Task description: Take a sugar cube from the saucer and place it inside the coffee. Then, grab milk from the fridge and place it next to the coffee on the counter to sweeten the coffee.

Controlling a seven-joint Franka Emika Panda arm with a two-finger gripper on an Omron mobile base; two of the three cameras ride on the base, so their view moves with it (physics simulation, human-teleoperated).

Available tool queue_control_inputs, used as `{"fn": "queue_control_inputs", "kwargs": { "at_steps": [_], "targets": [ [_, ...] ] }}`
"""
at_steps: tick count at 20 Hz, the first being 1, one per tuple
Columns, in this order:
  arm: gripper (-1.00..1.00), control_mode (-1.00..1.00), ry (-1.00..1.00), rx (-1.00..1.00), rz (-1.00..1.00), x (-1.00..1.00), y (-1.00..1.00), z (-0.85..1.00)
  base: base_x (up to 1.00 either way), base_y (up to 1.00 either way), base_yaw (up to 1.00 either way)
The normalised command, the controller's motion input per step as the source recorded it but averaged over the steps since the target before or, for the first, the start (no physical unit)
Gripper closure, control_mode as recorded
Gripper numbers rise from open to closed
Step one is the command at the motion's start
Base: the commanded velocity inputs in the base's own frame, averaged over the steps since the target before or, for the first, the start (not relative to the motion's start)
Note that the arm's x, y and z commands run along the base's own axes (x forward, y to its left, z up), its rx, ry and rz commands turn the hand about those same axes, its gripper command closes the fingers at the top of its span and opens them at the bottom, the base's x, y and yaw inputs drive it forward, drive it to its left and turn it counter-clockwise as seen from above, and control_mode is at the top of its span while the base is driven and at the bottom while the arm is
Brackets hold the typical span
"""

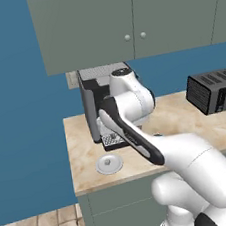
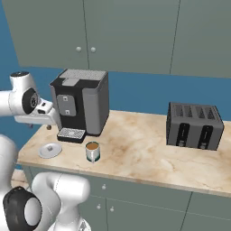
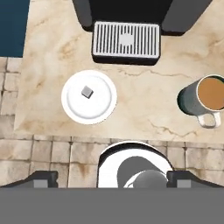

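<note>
Hand view looks straight down from well above the counter [image 3: 144, 109], with the gripper [image 3: 112, 178] at the bottom edge: its two dark fingertips stand far apart, one at each side of the frame, with nothing between them, so the jaws are wide open and empty. Just beyond them lies the front edge of the beige worktop, and on it the saucer [image 3: 72, 109], near that edge, with the sugar cube [image 3: 87, 92] sitting close to its middle, untouched. To the saucer's right, well apart from it, stands the coffee [image 3: 205, 98], upright, brown liquid showing, its handle turned toward the counter's front edge. Farther back, the ribbed drip tray [image 3: 126, 40] of a dark coffee machine [image 2: 83, 101] sits behind the gap between saucer and mug. In the right base view the same order holds, saucer at the left, mug beside it, and a black toaster [image 2: 194, 125] well off to the right under grey-green wall cabinets [image 2: 135, 31]. As I read it, the task is at its very start: the cube is not yet picked up, nothing has gone into the mug, and the trip for milk is wholly ahead. The hand must first descend over the saucer.
</note>
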Motion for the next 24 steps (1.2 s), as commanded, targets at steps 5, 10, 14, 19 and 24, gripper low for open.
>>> {"fn": "queue_control_inputs", "kwargs": {
  "at_steps": [5,10,14,19,24],
  "targets": [
    [-1.00,-1.00,0.27,0.04,-0.05,0.30,0.17,-0.59,0.00,0.00,0.00],
    [-1.00,-1.00,0.24,0.01,-0.01,0.02,0.45,-0.47,0.00,0.00,0.00],
    [-1.00,-1.00,0.06,-0.04,0.00,0.01,0.36,-0.59,0.00,0.00,0.00],
    [-1.00,-1.00,-0.02,0.00,-0.01,0.00,-0.01,-0.28,0.00,0.00,0.00],
    [-1.00,-1.00,-0.04,0.00,-0.07,0.11,0.00,-0.49,0.00,0.00,0.00]
  ]
}}
